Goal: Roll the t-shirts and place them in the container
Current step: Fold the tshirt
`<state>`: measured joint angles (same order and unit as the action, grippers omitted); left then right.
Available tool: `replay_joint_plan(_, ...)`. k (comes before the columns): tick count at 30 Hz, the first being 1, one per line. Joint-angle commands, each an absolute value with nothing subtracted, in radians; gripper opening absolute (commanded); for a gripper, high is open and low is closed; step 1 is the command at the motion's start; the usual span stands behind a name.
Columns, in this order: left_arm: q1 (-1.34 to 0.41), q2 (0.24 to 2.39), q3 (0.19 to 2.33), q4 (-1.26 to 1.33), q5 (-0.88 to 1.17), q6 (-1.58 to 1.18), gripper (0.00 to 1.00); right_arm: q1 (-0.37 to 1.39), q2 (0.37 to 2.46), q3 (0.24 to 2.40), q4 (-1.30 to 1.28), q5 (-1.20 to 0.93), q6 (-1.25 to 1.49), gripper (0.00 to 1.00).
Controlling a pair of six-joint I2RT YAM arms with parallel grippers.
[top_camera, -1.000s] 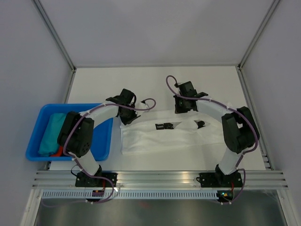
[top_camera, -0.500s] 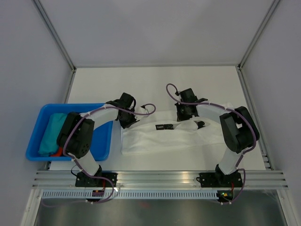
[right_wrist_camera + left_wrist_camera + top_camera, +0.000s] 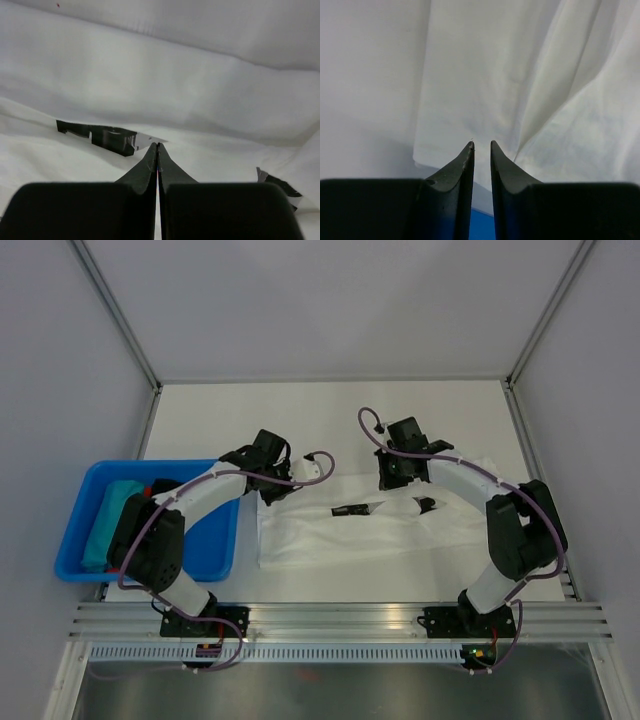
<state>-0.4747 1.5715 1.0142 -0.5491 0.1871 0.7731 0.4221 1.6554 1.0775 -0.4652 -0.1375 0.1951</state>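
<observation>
Nearest my arm bases, the white t-shirt [image 3: 330,537] lies spread flat across the middle of the desk [image 3: 330,420], its long side running left to right. Left of it sits a blue bin [image 3: 70,530] holding a teal roll [image 3: 108,525]; the left arm reaches over the bin's right side.

Further in, the left pincer [image 3: 481,145] is at the shirt's far-left corner. On its wrist view I see 2 fingers [image 3: 462,167] with only a thin slit between them, and I cannot tell whether cloth is nipped there.

The right pincer [image 3: 158,146] is at the far edge toward the right, its 2 fingers pressed together, tips down a little above the white cloth just beside a black printed mark [image 3: 97,135]. Beyond both, the desk is bare white up to the back wall.
</observation>
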Motion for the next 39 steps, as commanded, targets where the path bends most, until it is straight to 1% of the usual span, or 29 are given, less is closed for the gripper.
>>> replay_joint_plan(1,-0.521,1.613,1.08,-0.528,0.232,0.713,0.24,0.399,1.69,1.163,-0.456,-0.12,0.182,0.0)
replay_joint_plan(3,-0.534,1.675,1.098,-0.512,0.218,0.669,0.24,0.384,1.746,1.16,-0.44,-0.124,0.196,0.0)
replay_joint_plan(7,-0.537,1.729,1.105,-0.503,0.218,0.638,0.24,0.384,1.772,1.074,-0.373,-0.144,0.215,0.0)
replay_joint_plan(14,-0.545,1.72,1.006,-0.465,0.173,0.683,0.23,0.383,1.681,0.97,-0.371,-0.146,0.216,0.0)
replay_joint_plan(19,-0.545,1.71,0.997,-0.46,0.173,0.684,0.22,0.382,1.606,0.924,-0.414,-0.152,0.215,0.0)
replay_joint_plan(23,-0.545,1.686,1.008,-0.462,0.17,0.692,0.23,0.383,1.534,0.92,-0.459,-0.152,0.213,0.0)
replay_joint_plan(26,-0.545,1.681,1.012,-0.462,0.161,0.709,0.23,0.38,1.503,0.963,-0.482,-0.126,0.203,0.0)
replay_joint_plan(30,-0.545,1.684,1.019,-0.463,0.146,0.706,0.23,0.331,1.574,1.099,-0.499,-0.094,0.17,0.01)
replay_joint_plan(33,-0.545,1.681,1.008,-0.462,0.144,0.704,0.23,0.27,1.707,1.162,-0.515,-0.052,0.155,0.0)
replay_joint_plan(39,-0.545,1.681,0.986,-0.46,0.155,0.701,0.23,0.242,1.805,1.164,-0.494,-0.044,0.121,0.0)
